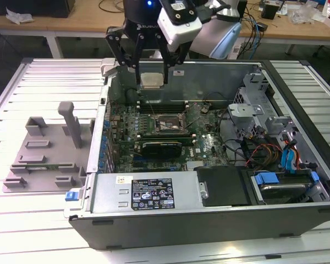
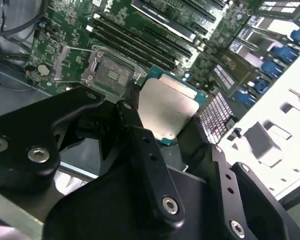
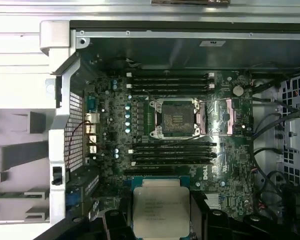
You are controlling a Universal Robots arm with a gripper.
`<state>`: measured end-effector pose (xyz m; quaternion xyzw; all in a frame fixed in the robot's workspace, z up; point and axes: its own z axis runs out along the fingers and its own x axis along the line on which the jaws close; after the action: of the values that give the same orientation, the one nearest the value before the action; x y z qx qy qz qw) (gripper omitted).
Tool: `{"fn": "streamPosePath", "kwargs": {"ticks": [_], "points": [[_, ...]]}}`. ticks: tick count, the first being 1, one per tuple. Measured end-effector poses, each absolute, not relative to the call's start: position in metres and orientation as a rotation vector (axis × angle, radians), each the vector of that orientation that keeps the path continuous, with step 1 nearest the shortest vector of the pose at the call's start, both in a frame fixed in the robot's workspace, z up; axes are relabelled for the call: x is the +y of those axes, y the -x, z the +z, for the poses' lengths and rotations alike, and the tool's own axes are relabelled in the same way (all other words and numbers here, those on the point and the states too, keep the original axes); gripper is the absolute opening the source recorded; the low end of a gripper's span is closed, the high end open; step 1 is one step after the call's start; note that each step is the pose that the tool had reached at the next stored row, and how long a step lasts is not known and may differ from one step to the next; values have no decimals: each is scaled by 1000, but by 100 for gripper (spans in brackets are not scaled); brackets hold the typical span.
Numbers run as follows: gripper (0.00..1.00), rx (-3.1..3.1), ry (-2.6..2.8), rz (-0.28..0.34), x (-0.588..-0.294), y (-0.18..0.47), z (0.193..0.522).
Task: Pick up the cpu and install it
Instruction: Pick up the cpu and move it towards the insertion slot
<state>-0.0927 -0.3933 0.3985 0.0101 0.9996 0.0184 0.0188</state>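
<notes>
- Far on the exterior view's left, a grey plastic fixture [image 1: 44,151] sits on the slatted worktop [image 1: 27,231], just beside the open computer case [image 1: 209,223].
- Over the case's far wall, the hand [image 1: 152,83] hangs closed on the cpu [image 1: 152,79]. Its black fingers [image 1: 138,71] pinch two opposite edges, and the chip is lifted clear of the board with its silvery top up.
- Below it, near the middle of the green board, the socket [image 1: 168,125] lies uncovered, well apart from the cpu. The first wrist view shows the same gap between socket [image 3: 177,117] and chip [image 3: 160,205].
- On the exterior view's right, blue-tabbed drive bays [image 1: 289,176] fill the case's corner.
</notes>
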Motion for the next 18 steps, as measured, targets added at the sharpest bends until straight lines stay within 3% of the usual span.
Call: {"fn": "streamPosePath", "kwargs": {"ticks": [18], "points": [[55,3105,-31,56,-390,35,362]]}}
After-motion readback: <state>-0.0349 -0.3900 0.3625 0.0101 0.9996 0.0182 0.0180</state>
